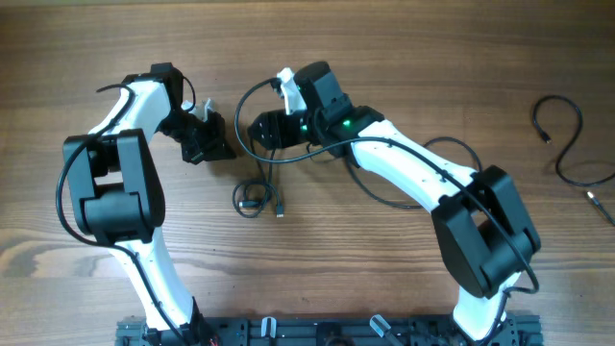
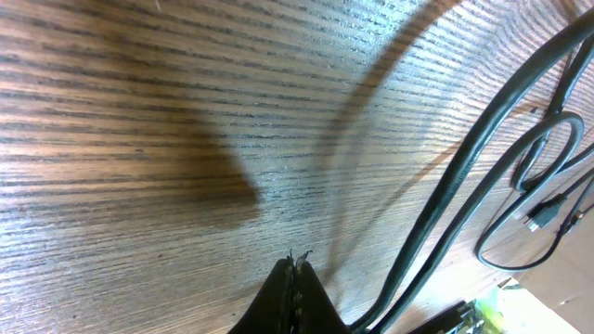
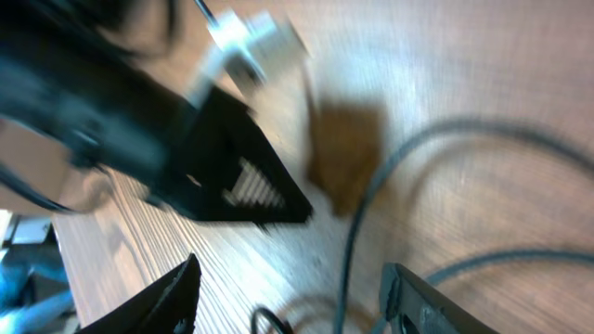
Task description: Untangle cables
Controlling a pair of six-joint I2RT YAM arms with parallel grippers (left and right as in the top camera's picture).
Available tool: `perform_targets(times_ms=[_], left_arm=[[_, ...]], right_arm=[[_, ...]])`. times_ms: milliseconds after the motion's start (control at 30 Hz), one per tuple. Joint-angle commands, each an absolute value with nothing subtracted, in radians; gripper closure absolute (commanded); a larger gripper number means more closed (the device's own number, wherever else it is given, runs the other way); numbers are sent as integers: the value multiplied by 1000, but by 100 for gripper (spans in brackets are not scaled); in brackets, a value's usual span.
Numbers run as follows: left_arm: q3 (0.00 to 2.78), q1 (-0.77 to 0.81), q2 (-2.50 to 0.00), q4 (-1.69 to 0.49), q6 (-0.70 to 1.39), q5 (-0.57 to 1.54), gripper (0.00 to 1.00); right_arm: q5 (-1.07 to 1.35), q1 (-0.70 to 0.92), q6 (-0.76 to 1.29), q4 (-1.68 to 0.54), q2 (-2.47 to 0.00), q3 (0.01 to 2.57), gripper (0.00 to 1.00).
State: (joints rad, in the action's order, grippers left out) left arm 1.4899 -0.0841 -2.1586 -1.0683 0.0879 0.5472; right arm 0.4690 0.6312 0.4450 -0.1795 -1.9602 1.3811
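L gripper jaws together, tips close to worktop. R gripper jaws apart, cable running between.

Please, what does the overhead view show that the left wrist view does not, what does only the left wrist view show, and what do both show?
Only the overhead view shows both arms whole, the right claw, and a separate cable lying apart near the table's right edge. Only the left wrist view shows the left claw from close up: its fingertips are pressed together, shut, and nothing is visible between them. Both views show the wooden table and the looped cable with small plugs that lies between the two arms.
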Motion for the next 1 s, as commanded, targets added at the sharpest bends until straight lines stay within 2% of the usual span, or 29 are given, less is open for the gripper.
perform_targets(times_ms=[0, 567, 967], left_arm=[[1489, -81, -2166, -1065, 87, 541, 96], [1489, -81, -2166, -1061, 87, 541, 95], [1489, -81, -2166, -1061, 87, 541, 95]], right_arm=[[388, 656, 444, -181, -1983, 1388, 35], [258, 742, 448, -117, -2140, 1387, 36], [258, 743, 448, -105, -2185, 1386, 51]])
